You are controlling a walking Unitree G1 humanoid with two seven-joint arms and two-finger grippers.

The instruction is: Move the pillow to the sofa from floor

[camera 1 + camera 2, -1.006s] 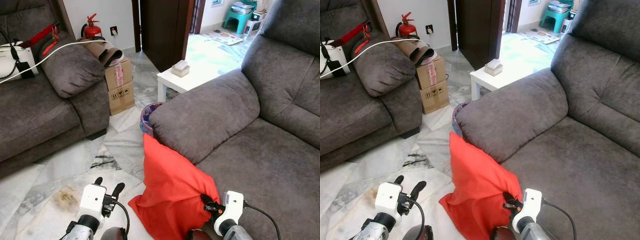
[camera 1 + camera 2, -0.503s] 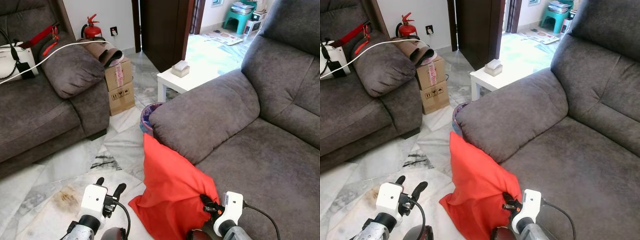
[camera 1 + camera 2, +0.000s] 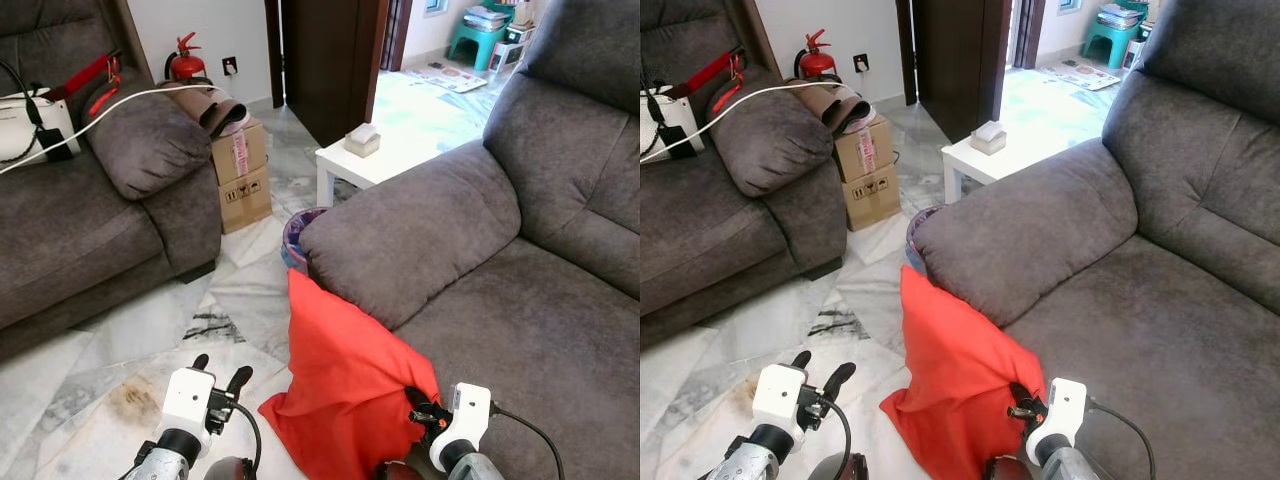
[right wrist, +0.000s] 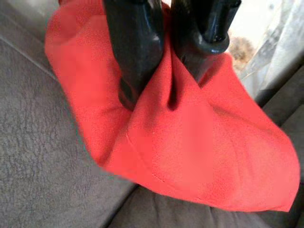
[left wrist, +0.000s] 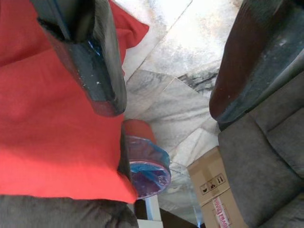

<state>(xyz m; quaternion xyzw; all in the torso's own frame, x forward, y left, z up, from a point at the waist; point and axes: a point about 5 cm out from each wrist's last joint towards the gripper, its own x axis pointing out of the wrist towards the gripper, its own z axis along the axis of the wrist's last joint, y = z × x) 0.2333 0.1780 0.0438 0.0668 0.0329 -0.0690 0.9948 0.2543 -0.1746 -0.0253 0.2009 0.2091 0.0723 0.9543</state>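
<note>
Sofa [image 3: 520, 330] unmoved, right tool [image 4: 164, 90] still pinching pillow [image 3: 345, 385]

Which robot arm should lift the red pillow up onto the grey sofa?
Probably the right. The right gripper has its jaws pinching the red fabric pillow beside the grey sofa seat. The left gripper hangs open over the marble floor.

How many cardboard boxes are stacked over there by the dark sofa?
2. The upper box with pink tape sits on the lower box, which stands on the marble floor beside the left sofa. Others may be hidden behind that sofa.
</note>
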